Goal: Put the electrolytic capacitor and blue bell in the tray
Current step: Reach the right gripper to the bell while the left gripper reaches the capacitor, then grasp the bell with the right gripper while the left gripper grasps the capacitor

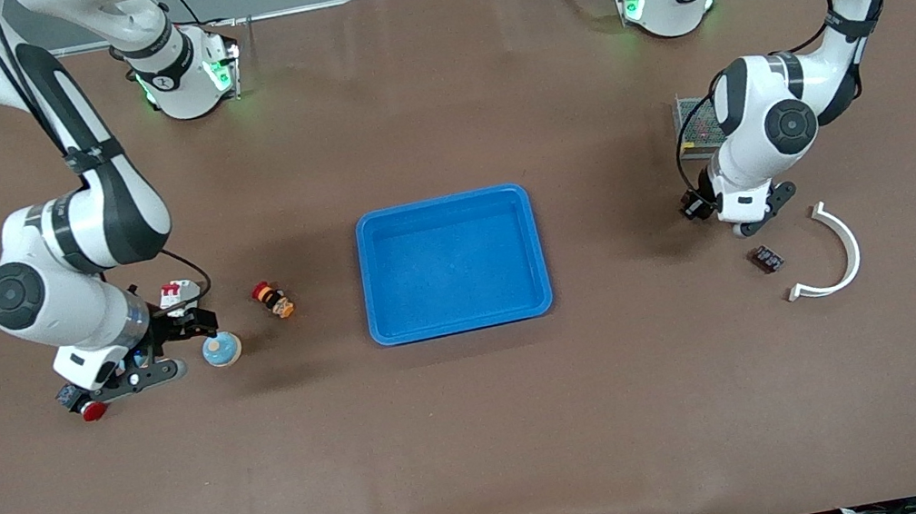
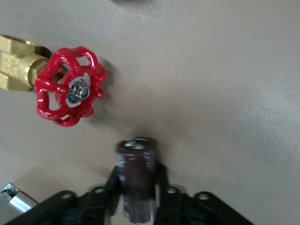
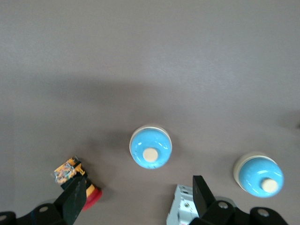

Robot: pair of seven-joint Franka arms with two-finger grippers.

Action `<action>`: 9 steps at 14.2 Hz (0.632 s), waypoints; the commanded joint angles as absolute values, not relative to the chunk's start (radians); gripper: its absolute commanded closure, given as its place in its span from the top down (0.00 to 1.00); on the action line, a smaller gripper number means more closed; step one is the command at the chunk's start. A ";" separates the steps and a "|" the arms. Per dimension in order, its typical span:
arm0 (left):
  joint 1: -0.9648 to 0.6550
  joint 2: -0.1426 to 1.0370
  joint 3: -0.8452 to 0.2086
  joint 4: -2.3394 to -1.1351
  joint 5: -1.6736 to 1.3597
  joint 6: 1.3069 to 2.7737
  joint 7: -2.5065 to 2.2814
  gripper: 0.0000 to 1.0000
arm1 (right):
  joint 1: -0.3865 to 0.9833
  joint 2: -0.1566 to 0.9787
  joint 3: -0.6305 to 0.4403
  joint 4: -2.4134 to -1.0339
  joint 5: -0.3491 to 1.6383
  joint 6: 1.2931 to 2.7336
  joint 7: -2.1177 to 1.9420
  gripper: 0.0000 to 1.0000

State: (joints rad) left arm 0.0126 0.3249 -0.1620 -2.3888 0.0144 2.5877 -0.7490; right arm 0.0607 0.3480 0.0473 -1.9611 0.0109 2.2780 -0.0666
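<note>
A brown desk carries a shallow bright-blue tray at its middle, with nothing in it. Toward the right arm's end of the desk from the tray, the right gripper hangs well above the desk with its jaws spread wide and nothing between them, just beside the blue bell. The right wrist view shows a second blue bell close by. Toward the left arm's end of the desk from the tray, the left gripper has its jaws closed on the electrolytic capacitor, a small dark brown cylinder, near a red-handled brass valve. The bell is probably a hard, smooth metal dome, fairly light but slippery. The jaws would hold best low across its base rim, not on the curved top. The capacitor looks very light and stiff, with a slick sleeve and probably thin legs that bend easily. A hold across the middle of its body, as shown here, seems soundest.
</note>
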 commanded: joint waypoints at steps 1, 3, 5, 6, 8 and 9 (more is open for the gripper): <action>0.018 0.327 -0.170 -2.372 0.012 2.596 -0.767 0.00 | 0.067 0.363 0.043 -2.002 0.029 2.353 -0.058 1.00; 0.014 0.322 -0.172 -2.350 0.012 2.588 -0.791 0.00 | 0.067 0.377 0.043 -2.011 0.029 2.376 -0.058 1.00; -0.006 0.308 -0.176 -2.341 0.012 2.585 -0.818 0.00 | 0.067 0.388 0.043 -2.013 0.029 2.391 -0.060 1.00; -0.020 0.302 -0.186 -2.336 0.012 2.583 -0.839 0.00 | 0.066 0.397 0.043 -2.014 0.029 2.405 -0.063 1.00; -0.026 0.301 -0.221 -2.315 0.014 2.579 -0.902 0.00 | 0.064 0.419 0.043 -2.026 0.029 2.451 -0.069 1.00; -0.026 0.301 -0.247 -2.295 0.014 2.554 -0.931 0.00 | 0.066 0.425 0.041 -2.037 0.029 2.473 -0.069 1.00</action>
